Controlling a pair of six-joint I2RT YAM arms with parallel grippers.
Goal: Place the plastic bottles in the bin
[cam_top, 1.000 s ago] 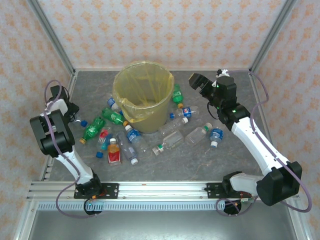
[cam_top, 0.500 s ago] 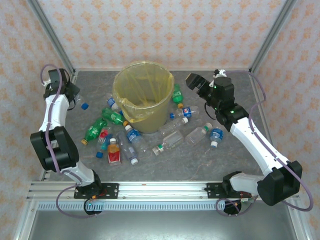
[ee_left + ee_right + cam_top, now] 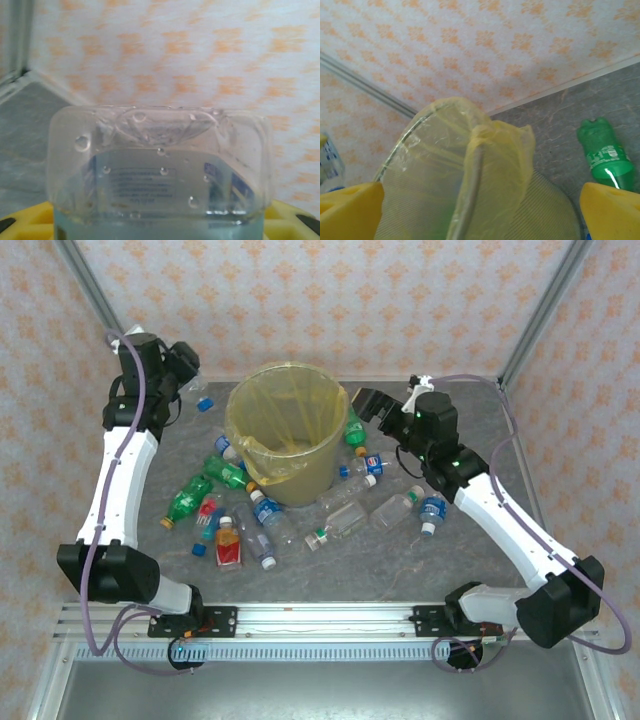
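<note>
Now that the left arm has swung to the worktop's far-left corner, the top view shows the left gripper (image 3: 186, 370) pinching a clear bottle (image 3: 197, 392) left of the bin (image 3: 300, 478), with the right gripper (image 3: 365, 403) spread. Left wrist: the clear bottle (image 3: 160, 165) sits clamped, so carrying it over to the bin likely comes next. Right wrist: the bin (image 3: 445, 190) lies below.

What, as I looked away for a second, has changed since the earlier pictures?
The left pincer, shut on a clear bottle, swung up from the near left to the far corner, left of the bin. The open right pincer edged left toward the bin. Bin and loose bottles stayed put.
</note>
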